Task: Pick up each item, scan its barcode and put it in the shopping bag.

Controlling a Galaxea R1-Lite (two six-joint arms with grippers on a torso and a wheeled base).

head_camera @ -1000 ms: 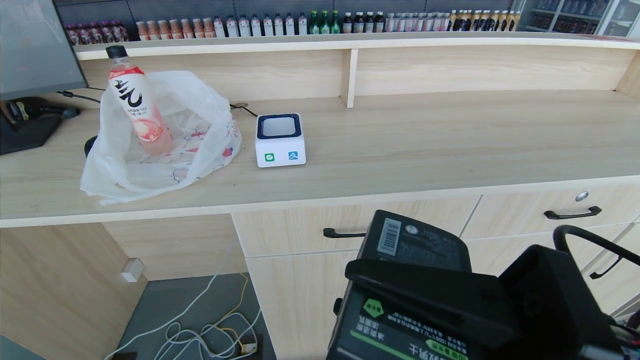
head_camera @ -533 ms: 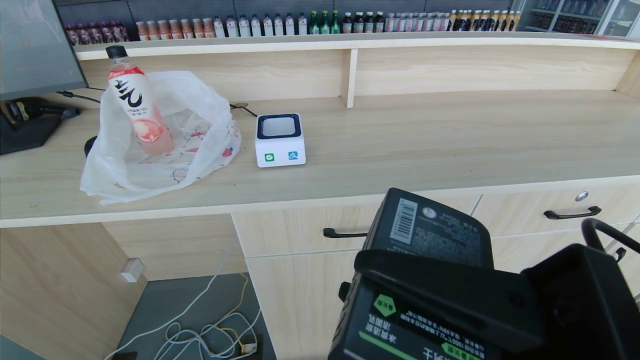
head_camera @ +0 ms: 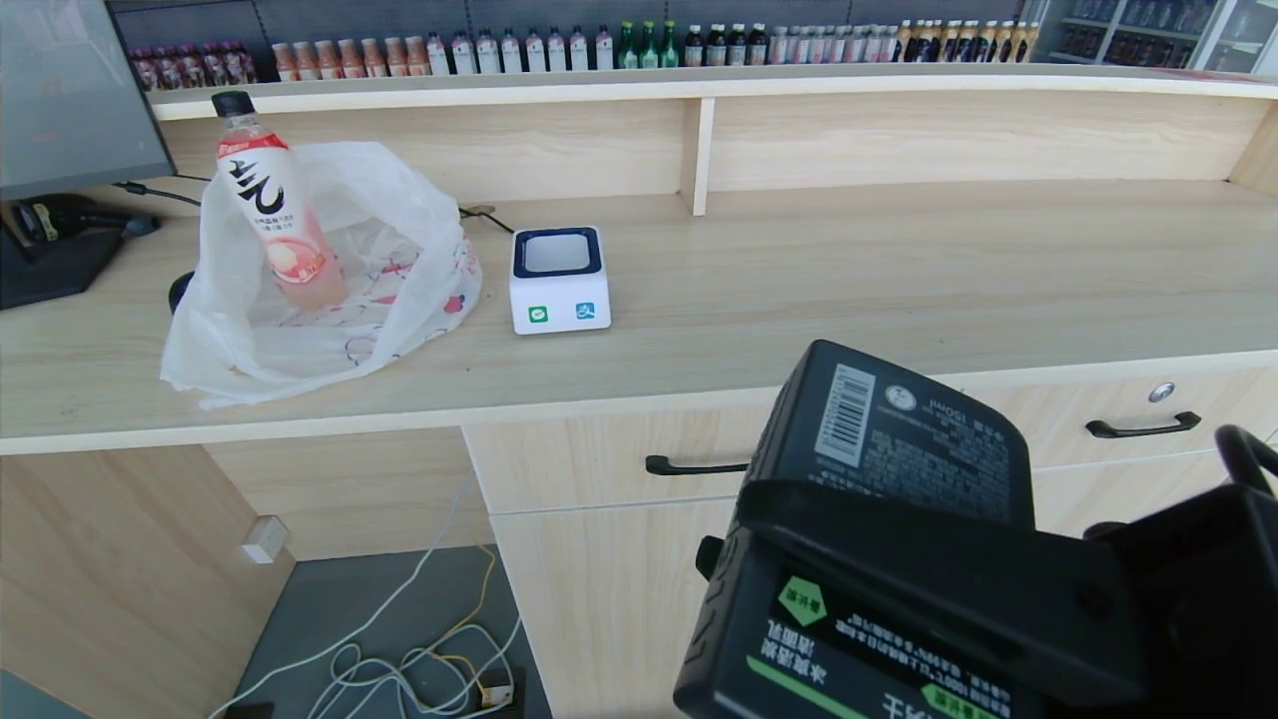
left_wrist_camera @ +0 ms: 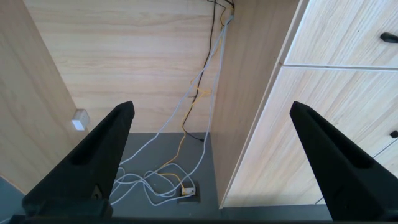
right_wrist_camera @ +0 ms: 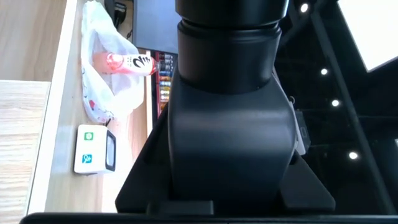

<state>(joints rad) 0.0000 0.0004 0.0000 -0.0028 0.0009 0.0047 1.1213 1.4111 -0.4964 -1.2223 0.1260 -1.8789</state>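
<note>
My right gripper (head_camera: pixel 929 569) is shut on a black container (head_camera: pixel 899 449) with a white barcode label and green marks, held low in front of the counter's drawers at the right. In the right wrist view the black container (right_wrist_camera: pixel 230 112) stands between the fingers. A white scanner box (head_camera: pixel 559 280) with a dark-rimmed window sits on the counter (head_camera: pixel 849 280). To its left, a white plastic shopping bag (head_camera: pixel 409 290) lies open with a pink drink bottle (head_camera: pixel 275 210) upright in it. My left gripper (left_wrist_camera: pixel 205 162) hangs open below the counter, with nothing between its fingers (left_wrist_camera: pixel 93 162).
A monitor (head_camera: pixel 70 90) and a black handheld scanner (head_camera: pixel 60 220) stand at the counter's far left. A raised shelf (head_camera: pixel 699 85) runs along the back, with rows of bottles behind it. Drawers with black handles (head_camera: pixel 1143 427) front the counter. Loose cables (head_camera: pixel 399 669) lie on the floor.
My right gripper has carried the black container upward and to the right, so its top now reaches the counter's front edge. The bag, bottle and scanner have not moved.
</note>
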